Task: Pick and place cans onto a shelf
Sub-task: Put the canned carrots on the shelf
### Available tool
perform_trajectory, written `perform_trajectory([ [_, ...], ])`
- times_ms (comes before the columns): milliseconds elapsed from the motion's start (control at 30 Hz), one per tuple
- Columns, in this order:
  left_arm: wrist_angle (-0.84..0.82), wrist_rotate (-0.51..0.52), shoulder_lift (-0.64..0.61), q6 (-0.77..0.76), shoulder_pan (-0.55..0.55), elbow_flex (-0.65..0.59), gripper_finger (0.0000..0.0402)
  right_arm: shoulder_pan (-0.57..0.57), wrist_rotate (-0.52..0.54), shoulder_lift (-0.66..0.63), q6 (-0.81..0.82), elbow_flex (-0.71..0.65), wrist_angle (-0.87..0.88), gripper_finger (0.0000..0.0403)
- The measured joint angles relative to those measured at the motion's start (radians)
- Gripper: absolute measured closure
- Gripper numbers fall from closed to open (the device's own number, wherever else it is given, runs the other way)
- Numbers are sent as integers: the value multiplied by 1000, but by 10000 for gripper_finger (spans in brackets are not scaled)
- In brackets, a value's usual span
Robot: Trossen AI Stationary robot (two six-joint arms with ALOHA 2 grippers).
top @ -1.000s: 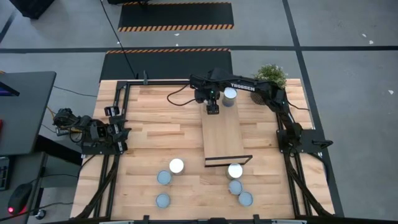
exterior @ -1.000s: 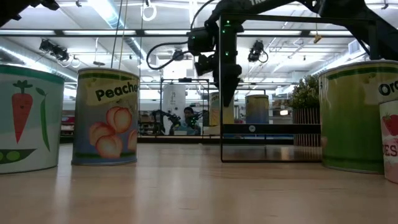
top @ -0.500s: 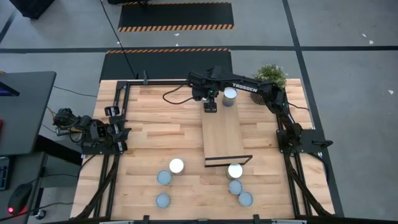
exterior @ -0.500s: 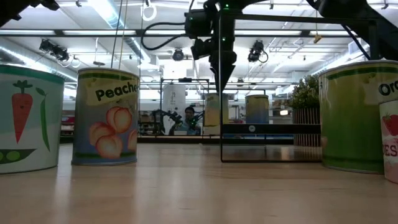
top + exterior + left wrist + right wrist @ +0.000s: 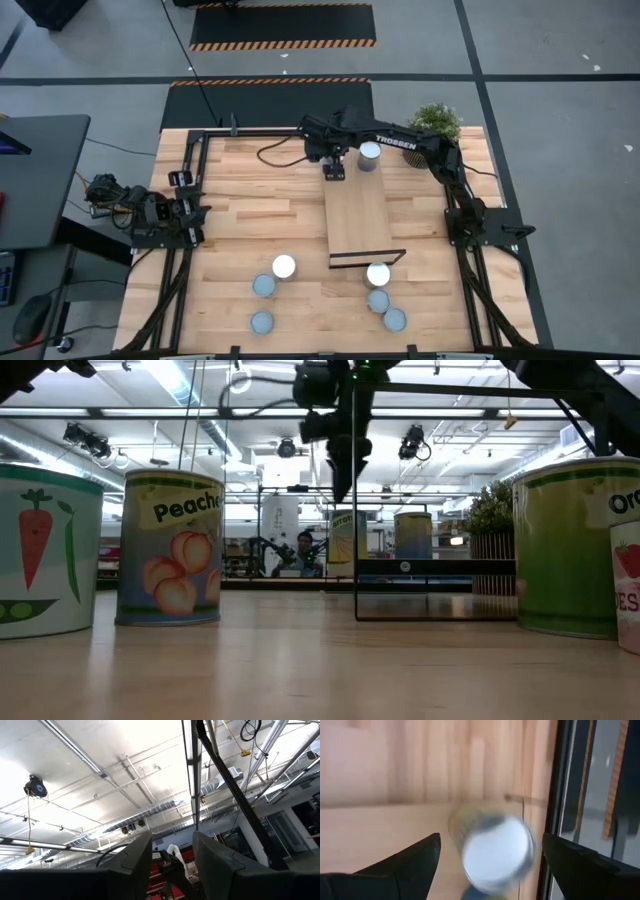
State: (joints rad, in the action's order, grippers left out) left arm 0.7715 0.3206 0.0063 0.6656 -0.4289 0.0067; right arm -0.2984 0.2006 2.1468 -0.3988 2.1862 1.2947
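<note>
Progress: two cans [image 5: 370, 153] up on the shelf [image 5: 358, 215], top centre of frame; six more on the wood table [image 5: 240, 200], lower centre. Right end effector [image 5: 334, 171] beside those cans, fingers apart, empty. Left end effector [image 5: 170, 865] parked at left, partly open, empty. Cans: metal cylinders, paper labels.

We are looking at a robotics lab set in an industrial hall. A wooden table [image 5: 250, 215] stands on a grey concrete floor [image 5: 560, 90] marked with black-and-orange hazard stripes [image 5: 282, 43]. Overhead we see exposed ducts [image 5: 115, 820], pipes and strip lights [image 5: 180, 385]. Beyond the table a person [image 5: 304, 550] sits among more equipment, and a dark desk [image 5: 35, 175] stands beside the rig.
</note>
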Motion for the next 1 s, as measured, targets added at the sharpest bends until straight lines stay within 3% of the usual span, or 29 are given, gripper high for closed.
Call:
perform_trajectory([
  [200, 0, 0, 0, -1, 0, 0, 253, 18, -34, 6, -98, -27, -119, 47],
  [400, 0, 0, 0, -1, 0, 0, 253, -38, -103, 11, -84, -52, -162, 47],
  [500, 0, 0, 0, -1, 0, 0, 253, -56, -75, 12, -62, -81, -162, 47],
  [667, 0, 0, 0, -1, 0, 0, 253, -61, 36, 13, 74, -127, -168, 47],
  [833, 0, 0, 0, 0, 0, 0, 253, -56, 43, 13, 258, -126, -161, 47],
  [1000, 1, 0, 0, -1, 0, 0, 253, -51, 52, 13, 328, -126, -114, 47],
])
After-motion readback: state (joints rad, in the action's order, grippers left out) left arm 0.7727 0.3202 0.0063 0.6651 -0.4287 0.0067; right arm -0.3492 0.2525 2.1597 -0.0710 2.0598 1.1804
